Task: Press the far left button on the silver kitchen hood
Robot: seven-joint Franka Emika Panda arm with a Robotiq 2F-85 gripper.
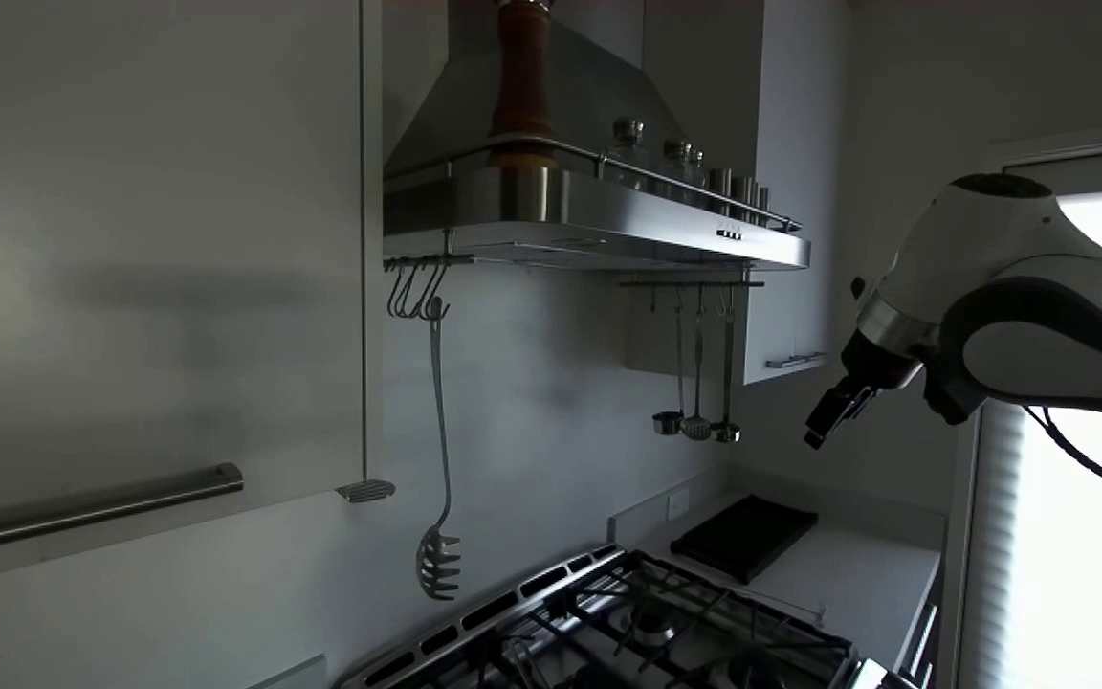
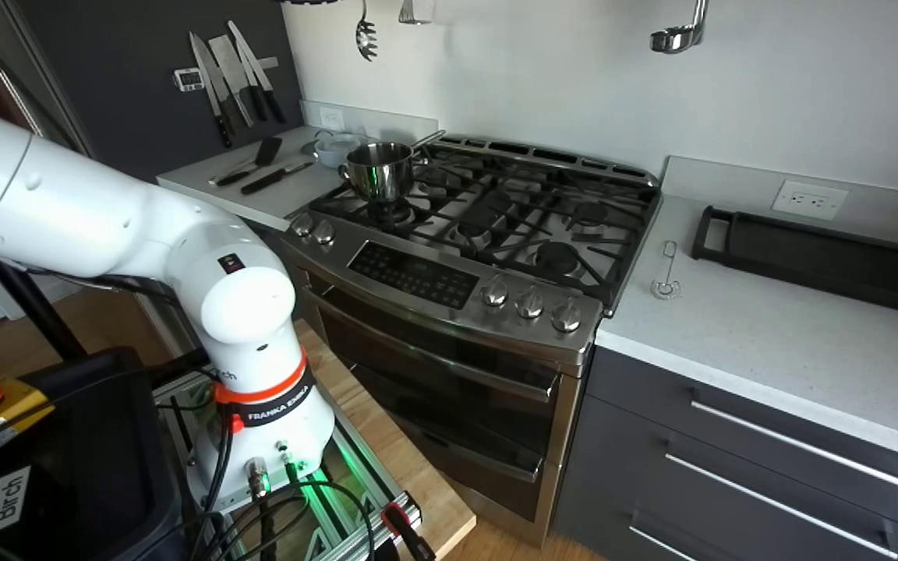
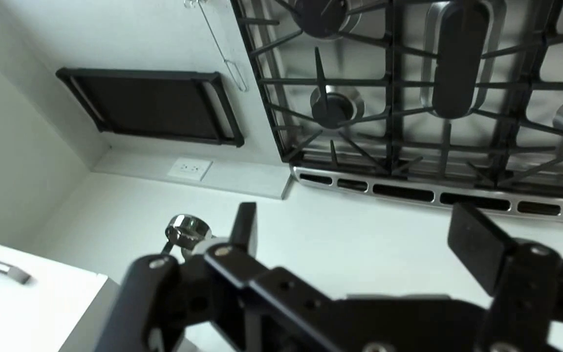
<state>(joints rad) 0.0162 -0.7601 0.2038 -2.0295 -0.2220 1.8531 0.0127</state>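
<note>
The silver kitchen hood (image 1: 647,212) hangs over the stove in an exterior view. A row of small dark buttons (image 1: 729,234) sits on its front band, near the band's far end; they are too small to tell apart well. My gripper (image 1: 838,417) is in free air, lower than the buttons and to their right in that view, apart from the hood and tilted downward. In the wrist view my gripper (image 3: 355,220) has its two black fingers wide apart with nothing between them. The hood and buttons are out of the wrist view.
Ladles (image 1: 697,426) hang below the hood, and a wooden mill (image 1: 522,86) and jars stand behind its rail. A white wall cabinet (image 1: 795,191) adjoins it. Below are the gas stove (image 2: 488,226), a steel pot (image 2: 380,171) and a black griddle (image 3: 149,105).
</note>
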